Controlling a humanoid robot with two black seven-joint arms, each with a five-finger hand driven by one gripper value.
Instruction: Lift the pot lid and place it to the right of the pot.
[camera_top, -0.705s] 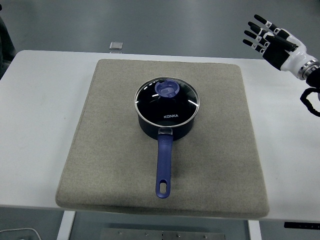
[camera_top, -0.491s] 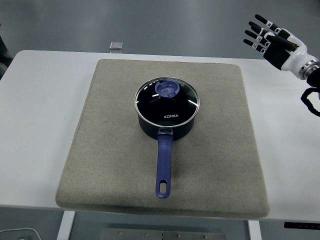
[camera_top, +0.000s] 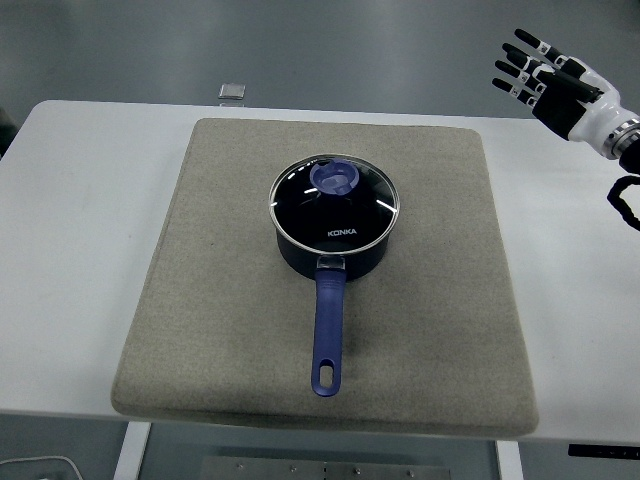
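A dark blue pot (camera_top: 333, 250) stands in the middle of a grey mat (camera_top: 440, 300), its long blue handle (camera_top: 327, 330) pointing toward the near edge. The glass lid (camera_top: 334, 200) sits flat on the pot, with a blue knob (camera_top: 336, 178) at its centre. My right hand (camera_top: 535, 75) hovers high at the far right, well away from the pot, its fingers (camera_top: 512, 70) spread and holding nothing. The left arm does not show.
The mat lies on a white table (camera_top: 70, 230). A small grey square object (camera_top: 232, 92) rests at the table's far edge. Bare mat stretches to the right of the pot.
My right hand has drifted slightly right. The pot and lid have not moved.
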